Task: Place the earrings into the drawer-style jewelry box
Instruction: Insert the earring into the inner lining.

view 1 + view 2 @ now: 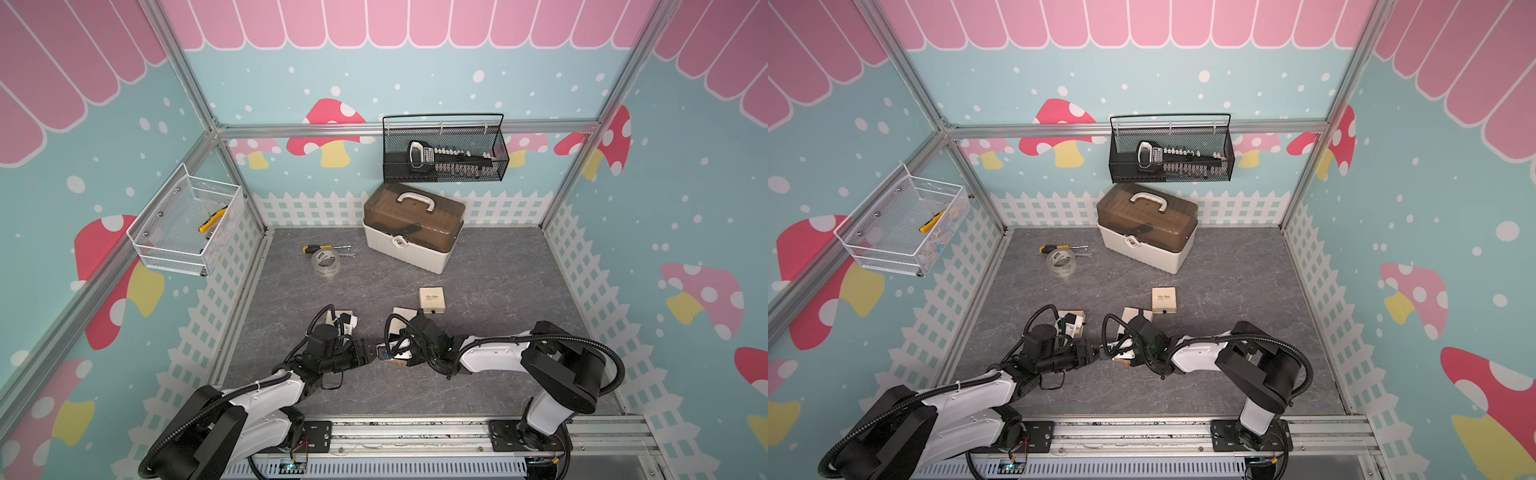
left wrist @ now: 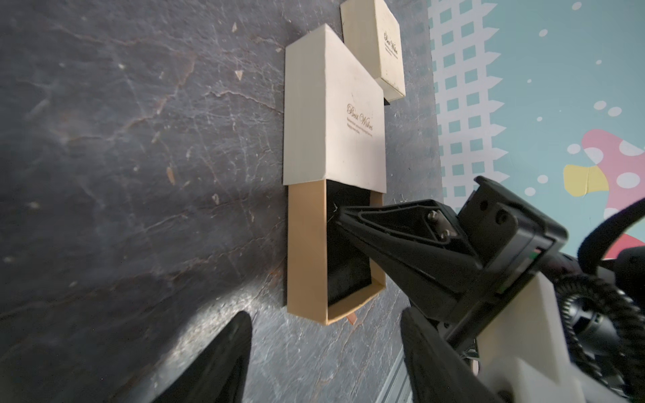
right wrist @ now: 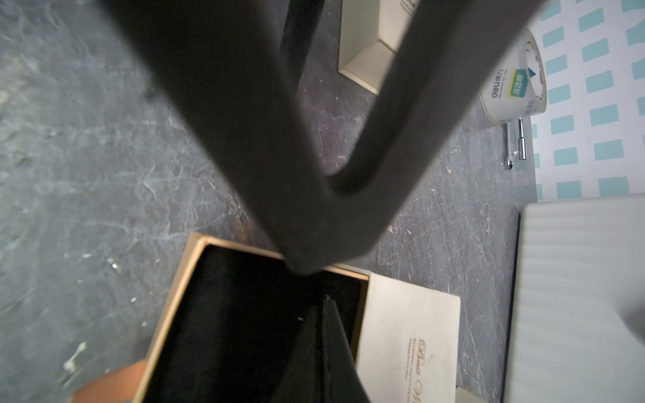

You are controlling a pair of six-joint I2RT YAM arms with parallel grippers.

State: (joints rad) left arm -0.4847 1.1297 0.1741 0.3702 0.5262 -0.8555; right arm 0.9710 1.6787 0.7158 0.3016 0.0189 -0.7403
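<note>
On the worktop point(image 1: 498, 291), near the middle of its front edge, the released left end effector point(image 2: 324, 315) faces the cream jewelry box point(image 2: 331, 115), whose black-lined drawer point(image 2: 305, 251) is pulled out, with the clenched right end effector point(image 2: 336, 211) tip inside and a tiny pale earring point(image 3: 300, 318) just beside that tip.

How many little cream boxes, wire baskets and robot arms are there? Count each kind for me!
Cream boxes: 3
Wire baskets: 2
Robot arms: 2
Total: 7
</note>
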